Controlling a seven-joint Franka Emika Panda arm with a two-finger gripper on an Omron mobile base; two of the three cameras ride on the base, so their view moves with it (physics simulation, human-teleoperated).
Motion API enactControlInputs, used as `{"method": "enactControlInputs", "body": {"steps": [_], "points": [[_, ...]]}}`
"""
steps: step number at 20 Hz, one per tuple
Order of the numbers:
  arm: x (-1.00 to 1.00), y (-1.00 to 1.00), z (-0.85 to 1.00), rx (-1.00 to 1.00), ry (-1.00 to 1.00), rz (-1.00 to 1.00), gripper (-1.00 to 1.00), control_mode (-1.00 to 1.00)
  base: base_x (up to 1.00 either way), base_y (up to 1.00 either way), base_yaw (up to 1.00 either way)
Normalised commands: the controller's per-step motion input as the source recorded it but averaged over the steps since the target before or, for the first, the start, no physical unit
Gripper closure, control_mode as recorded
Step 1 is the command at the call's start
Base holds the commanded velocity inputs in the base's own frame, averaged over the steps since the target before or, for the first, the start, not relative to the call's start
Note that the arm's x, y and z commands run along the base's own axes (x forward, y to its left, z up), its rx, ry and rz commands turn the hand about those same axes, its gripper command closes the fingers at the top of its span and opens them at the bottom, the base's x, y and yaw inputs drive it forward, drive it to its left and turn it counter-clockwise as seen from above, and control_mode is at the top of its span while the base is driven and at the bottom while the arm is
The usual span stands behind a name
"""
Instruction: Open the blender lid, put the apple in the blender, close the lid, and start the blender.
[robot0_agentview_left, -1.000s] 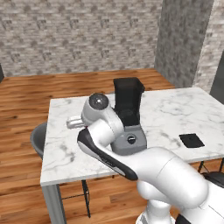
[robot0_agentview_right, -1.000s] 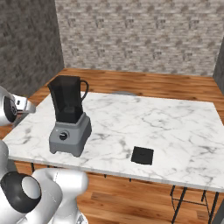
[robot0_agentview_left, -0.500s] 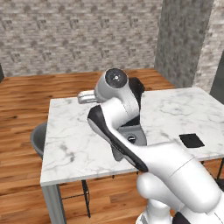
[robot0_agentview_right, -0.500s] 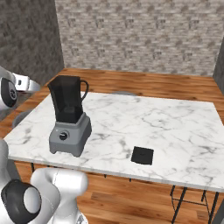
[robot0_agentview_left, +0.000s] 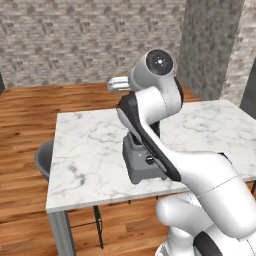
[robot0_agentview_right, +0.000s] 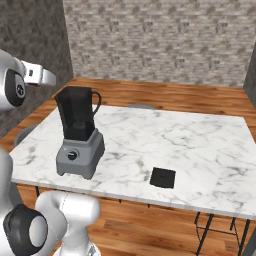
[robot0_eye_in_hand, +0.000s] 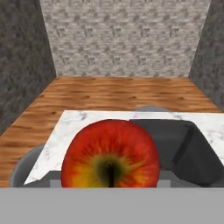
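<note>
Gripper (robot0_eye_in_hand: 109, 186) clamped on the apple (robot0_eye_in_hand: 110, 154), held high. We see the open blender (robot0_eye_in_hand: 186, 151) jar just beyond and right; we judge it must travel that way. Blender lid (robot0_agentview_right: 163, 177) lies on table.

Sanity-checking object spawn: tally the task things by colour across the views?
Grey and dark: 1, the blender
Black: 1, the blender lid, flat on the table
Red: 1, the apple, close before the hand camera
Total: 3
</note>
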Motion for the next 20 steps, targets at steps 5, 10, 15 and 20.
{"method": "enactControlInputs", "body": {"steps": [5,10,15,20], "points": [[0.14,-0.65,0.07,0.03,0.05,-0.02,1.00,-1.00,0.00,0.00,0.00],[0.37,-0.46,-0.14,0.03,0.18,0.00,1.00,-1.00,0.00,0.00,0.00],[0.40,-0.15,-0.34,0.00,0.22,0.00,1.00,-1.00,0.00,0.00,0.00],[0.38,0.00,-0.45,0.00,0.23,0.00,1.00,-1.00,0.00,0.00,0.00]]}}
